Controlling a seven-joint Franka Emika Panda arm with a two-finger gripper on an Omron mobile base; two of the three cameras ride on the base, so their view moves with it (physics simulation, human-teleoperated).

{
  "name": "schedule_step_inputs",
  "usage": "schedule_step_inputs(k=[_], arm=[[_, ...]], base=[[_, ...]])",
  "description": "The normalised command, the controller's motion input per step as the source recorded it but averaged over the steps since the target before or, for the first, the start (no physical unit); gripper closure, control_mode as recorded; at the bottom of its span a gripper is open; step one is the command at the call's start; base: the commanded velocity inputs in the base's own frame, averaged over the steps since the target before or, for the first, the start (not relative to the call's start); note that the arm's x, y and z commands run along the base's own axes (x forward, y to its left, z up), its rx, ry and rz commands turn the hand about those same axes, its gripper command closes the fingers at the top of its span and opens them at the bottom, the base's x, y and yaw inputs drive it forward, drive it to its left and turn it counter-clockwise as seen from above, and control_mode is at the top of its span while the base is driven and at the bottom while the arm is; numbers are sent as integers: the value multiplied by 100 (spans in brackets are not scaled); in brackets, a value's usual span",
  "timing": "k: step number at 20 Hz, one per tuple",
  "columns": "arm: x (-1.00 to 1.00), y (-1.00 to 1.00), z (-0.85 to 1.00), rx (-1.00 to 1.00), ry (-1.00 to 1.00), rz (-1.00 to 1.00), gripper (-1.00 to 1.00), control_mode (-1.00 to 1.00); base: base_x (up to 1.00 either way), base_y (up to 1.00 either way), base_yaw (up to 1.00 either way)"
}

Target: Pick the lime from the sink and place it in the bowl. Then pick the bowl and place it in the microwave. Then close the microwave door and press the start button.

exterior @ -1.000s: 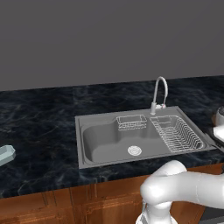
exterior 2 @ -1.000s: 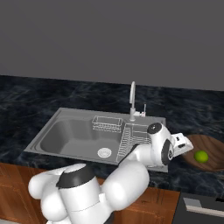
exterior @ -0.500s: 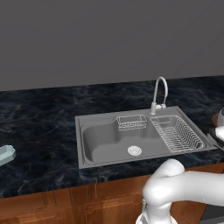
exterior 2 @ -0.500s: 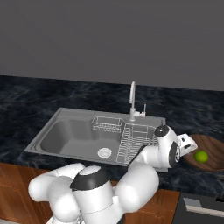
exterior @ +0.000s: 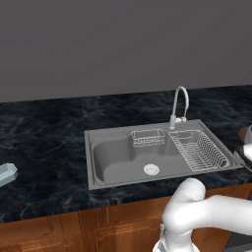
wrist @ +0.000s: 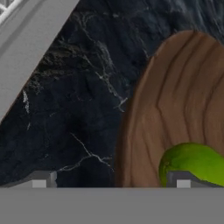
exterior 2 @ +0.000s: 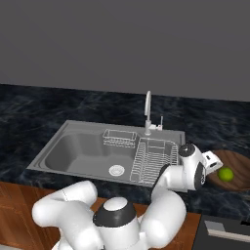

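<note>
The lime (wrist: 194, 161) (exterior 2: 225, 174) lies inside the brown wooden bowl (wrist: 175, 105) (exterior 2: 238, 167), which stands on the black counter to the right of the sink (exterior 2: 80, 151) (exterior: 118, 160). My gripper (wrist: 111, 181) (exterior 2: 213, 160) hovers low over the bowl's left rim, open. One fingertip (wrist: 39, 180) is over the counter. The other fingertip (wrist: 183, 179) is over the bowl, just in front of the lime. Nothing is held. The microwave and its door are out of view.
A curved faucet (exterior 2: 148, 111), a small wire basket (exterior 2: 119, 138) and a wire drying rack (exterior 2: 156, 157) sit at the sink. A pale blue-grey object (exterior: 6, 173) lies on the counter at far left. A dark appliance top (exterior 2: 224, 229) shows at lower right.
The arm has swung a little further right, bringing the hand closer to the bowl's rim. The jaws stay open and the lime rests in the bowl as before.
</note>
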Motion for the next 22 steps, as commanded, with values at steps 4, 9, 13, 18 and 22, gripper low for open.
schedule_step_inputs(k=[4,9,13,18,22], arm=[[16,-14,-9,0,0,5,-100,-100],[10,-9,-8,0,0,2,100,-100],[-11,0,0,-3,0,0,100,-100],[-51,19,38,-11,0,0,100,-100],[-69,20,87,-14,0,0,100,-100]], base=[[0,0,0],[0,0,0],[0,0,0],[0,0,0],[0,0,0]])
